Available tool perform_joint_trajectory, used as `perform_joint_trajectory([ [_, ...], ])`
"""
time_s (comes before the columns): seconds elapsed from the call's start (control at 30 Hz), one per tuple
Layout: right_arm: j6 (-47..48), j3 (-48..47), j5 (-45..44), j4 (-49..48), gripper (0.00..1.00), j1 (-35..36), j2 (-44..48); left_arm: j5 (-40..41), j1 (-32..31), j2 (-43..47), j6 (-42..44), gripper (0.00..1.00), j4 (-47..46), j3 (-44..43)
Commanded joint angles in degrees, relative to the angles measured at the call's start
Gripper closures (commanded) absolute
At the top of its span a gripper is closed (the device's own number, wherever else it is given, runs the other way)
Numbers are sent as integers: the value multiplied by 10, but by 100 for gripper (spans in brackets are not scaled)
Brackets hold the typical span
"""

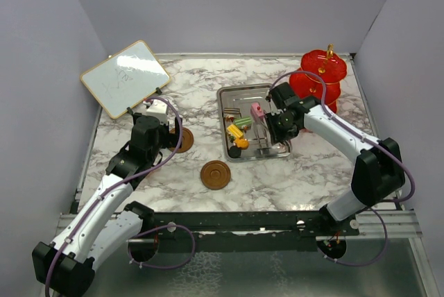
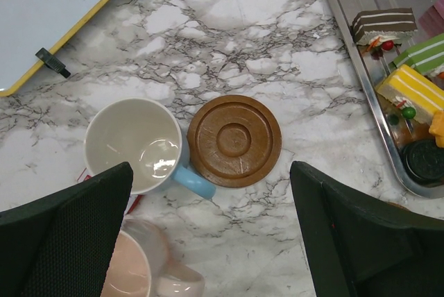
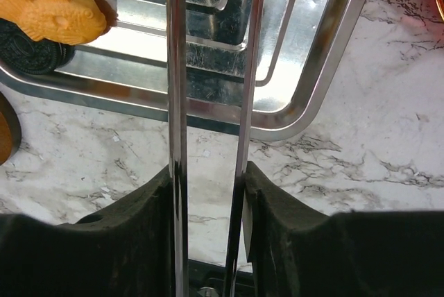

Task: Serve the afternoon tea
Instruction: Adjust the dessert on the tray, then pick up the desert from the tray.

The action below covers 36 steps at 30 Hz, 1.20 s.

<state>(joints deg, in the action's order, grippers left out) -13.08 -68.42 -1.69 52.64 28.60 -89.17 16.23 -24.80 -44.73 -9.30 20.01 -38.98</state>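
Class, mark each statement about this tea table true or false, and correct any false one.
1. The right hand grips metal tongs. True.
2. The blue cup stands on a saucer. False: the blue cup stands on the marble table beside the saucer.
3. The left hand is open and empty. True.
4. The cake pieces sit on the red stand. False: the cake pieces lie in the steel tray; none show on the red stand.

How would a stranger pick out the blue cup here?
Find the whiteboard at the far left. In front of it stand two cups beside a brown saucer. The blue cup is nearer the whiteboard, white inside with a blue handle, unlike the pink cup.
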Motion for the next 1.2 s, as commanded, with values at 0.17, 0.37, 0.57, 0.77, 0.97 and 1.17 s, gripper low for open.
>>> perform_joint_trajectory([
  [0.17,29,-52,3,-27,58,0,-29,-8,3,-1,3,1,1,-21],
  [0.37,34,-75,0,-24,58,-1,-55,-9,3,-3,3,1,1,-21],
  [0.57,29,-81,-6,-26,64,0,-53,-8,4,-5,3,1,1,-21],
  [0.77,22,-69,-10,-27,73,0,-27,-8,3,-5,3,1,1,-21],
  [0.97,13,-53,-12,-20,74,-1,-17,-10,3,-6,3,1,1,-22],
  [1.17,-1,-31,-7,-9,74,0,-2,-10,3,-4,3,1,2,-21],
])
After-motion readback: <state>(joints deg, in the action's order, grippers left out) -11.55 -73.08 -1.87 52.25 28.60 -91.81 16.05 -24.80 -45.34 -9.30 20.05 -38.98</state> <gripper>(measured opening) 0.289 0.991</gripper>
